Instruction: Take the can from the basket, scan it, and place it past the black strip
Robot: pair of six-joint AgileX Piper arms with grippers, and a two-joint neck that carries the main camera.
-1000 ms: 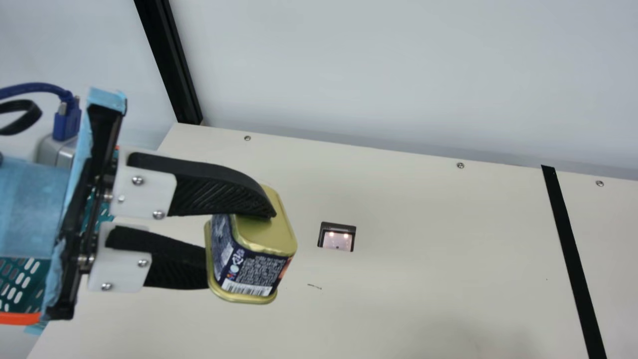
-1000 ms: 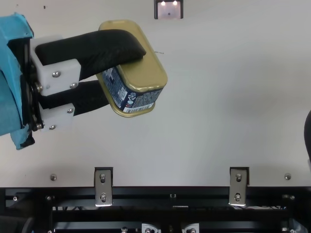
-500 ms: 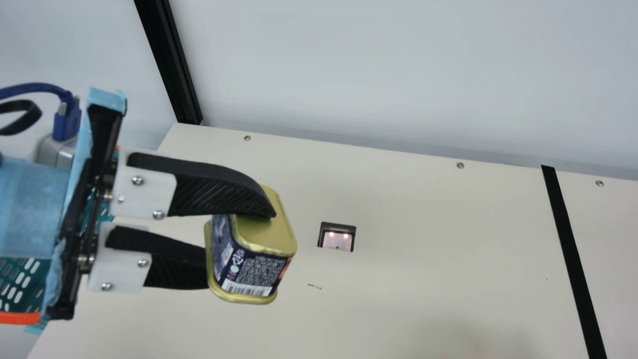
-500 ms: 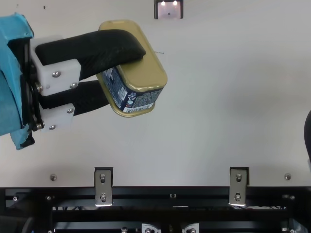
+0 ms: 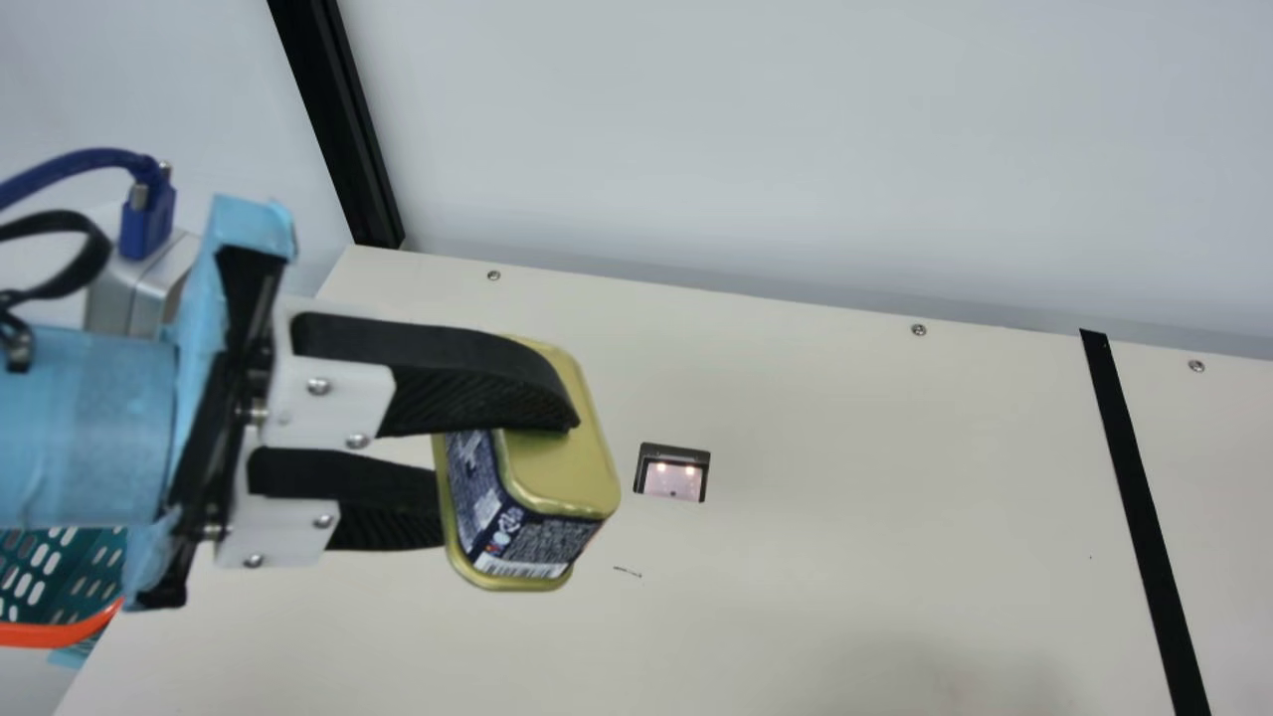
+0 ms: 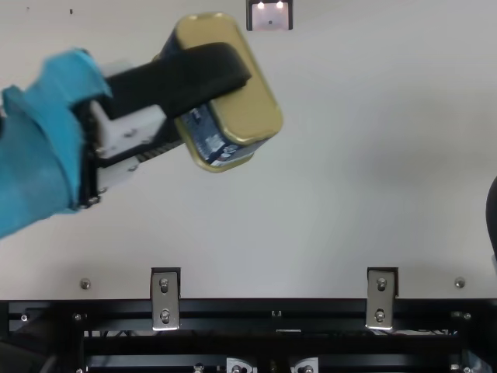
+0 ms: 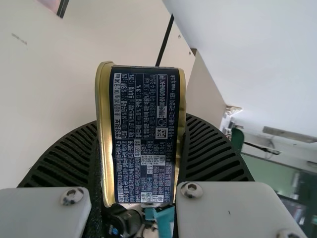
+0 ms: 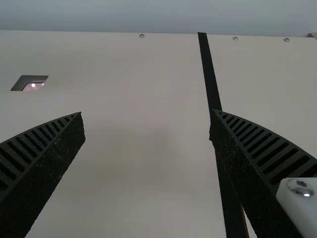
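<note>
My left gripper [image 5: 509,462] is shut on the gold-and-navy can [image 5: 567,475], held tilted above the table left of the scanner window [image 5: 673,473] in the main view. The top view shows the can [image 6: 242,113] beneath one black finger. In the left wrist view the left gripper [image 7: 141,148] has its ribbed fingers on both sides of the can [image 7: 144,134], whose printed side faces the camera. In the right wrist view my right gripper [image 8: 147,124] stands open with nothing between its fingers. The black strip [image 5: 1134,497] runs down the table's right part.
A teal basket [image 5: 60,582] with an orange rim stands at the far left, behind my left arm. A black post [image 5: 333,119] rises at the table's back left corner. Metal brackets [image 6: 165,299] line the table edge in the top view.
My left gripper has moved rightward with the can, toward the scanner window, and turned slightly. In the last half second the can's barcode side has tilted further from view. The scanner stays put.
</note>
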